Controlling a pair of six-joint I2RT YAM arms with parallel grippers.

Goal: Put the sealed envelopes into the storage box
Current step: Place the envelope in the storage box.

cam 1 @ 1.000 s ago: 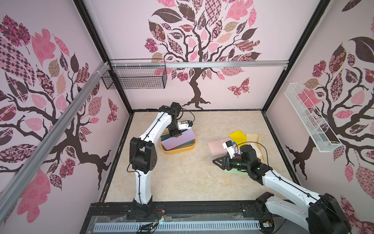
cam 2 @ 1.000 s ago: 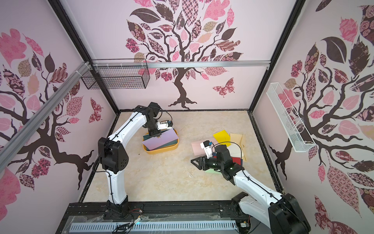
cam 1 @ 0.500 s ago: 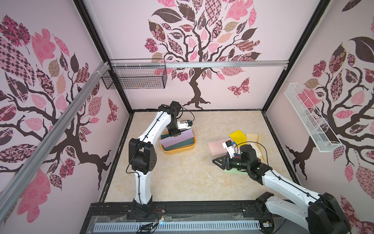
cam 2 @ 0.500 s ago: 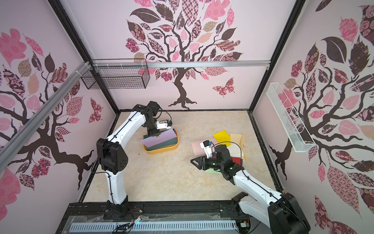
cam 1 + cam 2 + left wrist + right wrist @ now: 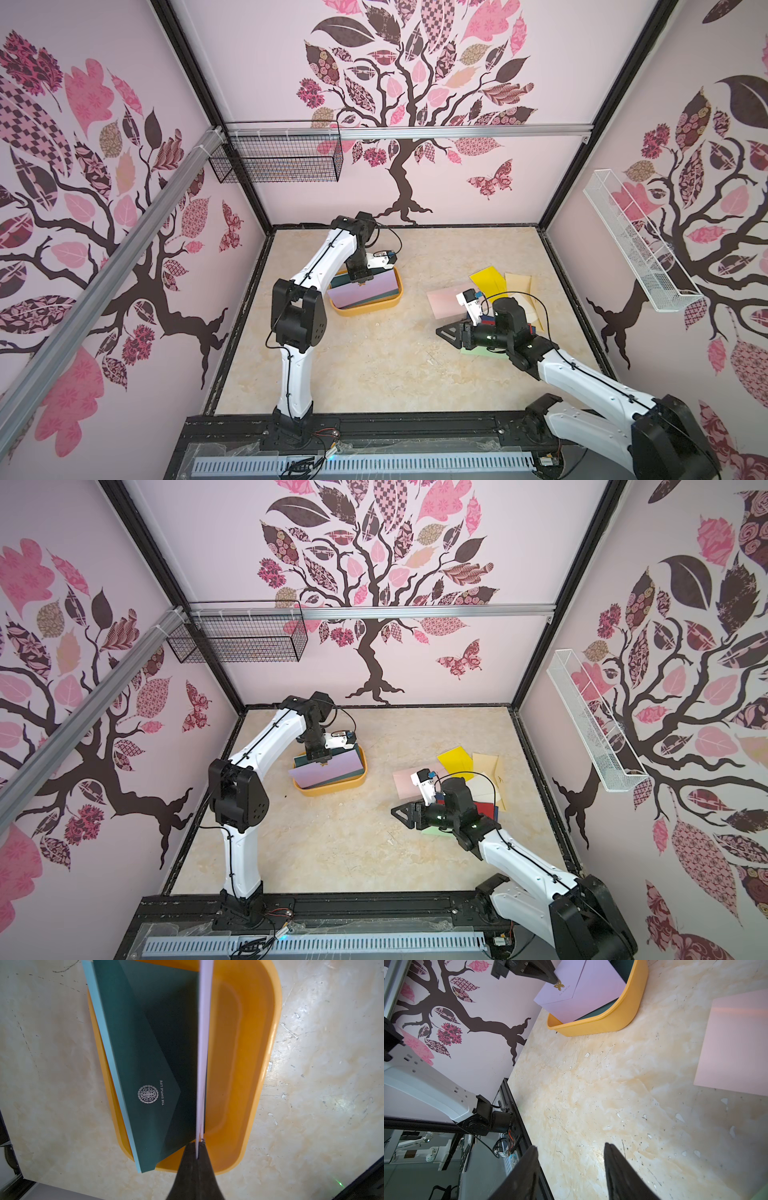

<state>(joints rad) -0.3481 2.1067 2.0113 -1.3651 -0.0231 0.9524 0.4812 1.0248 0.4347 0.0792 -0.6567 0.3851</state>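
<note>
My left claw (image 5: 200,1142) is pinched tight on the lilac envelope (image 5: 204,1043), holding its upper edge right by a small gold butterfly emblem (image 5: 558,984). From my left wrist that envelope shows only edge-on, a thin pale strip above the storage box (image 5: 259,1064). Its lower edge mostly shows inside the box rim, but I cannot tell whether it touches the bottom.

A dark green envelope (image 5: 145,1053) lies slanted in the box. The light blue envelope (image 5: 104,1032) under it shows only as a sliver, and both run out of the picture.

My right claw (image 5: 571,1147) is parted with nothing between its fingers, over bare tabletop (image 5: 591,1095). It is near a pink envelope (image 5: 737,1043) that the picture's edge cuts off.

In both top views my right arm covers much of the loose pile. A yellow envelope (image 5: 488,280) and a tan envelope (image 5: 517,282) lie in plain sight. A pale green envelope (image 5: 484,352) shows only a corner beneath my wrist. A red sliver (image 5: 486,808) beside the arm is probably another envelope.
</note>
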